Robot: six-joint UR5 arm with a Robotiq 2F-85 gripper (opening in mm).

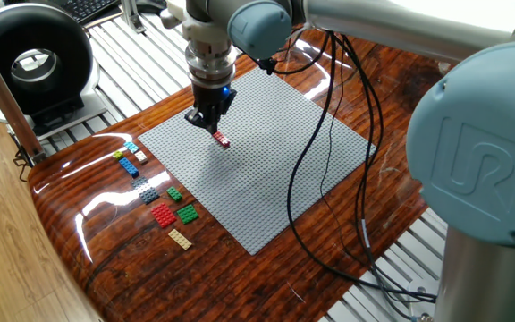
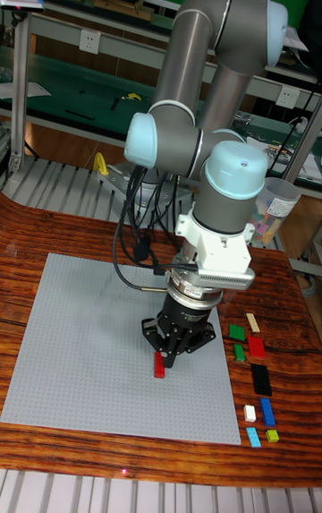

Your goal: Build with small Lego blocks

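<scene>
A red small Lego block [image 1: 223,139] [image 2: 159,364] lies on the grey baseplate [image 1: 266,179] [image 2: 80,352]. My gripper [image 1: 212,126] [image 2: 169,353] hangs just above its far end, fingers drawn together with nothing seen between them. Whether the tips touch the block I cannot tell. Several loose small Lego blocks lie on the wooden table beside the plate: cyan [image 1: 130,146], blue [image 1: 130,166], dark grey [image 1: 146,189], green [image 1: 187,213] [image 2: 237,331], red [image 1: 163,215] [image 2: 258,347] and tan [image 1: 180,238] [image 2: 252,322].
Black cables [image 1: 329,161] trail from the arm across the plate's right half. A black ring-shaped device [image 1: 29,58] stands off the table's far left corner. Slatted metal [image 1: 114,45] surrounds the wooden top. A clear cup [image 2: 273,204] stands behind the arm.
</scene>
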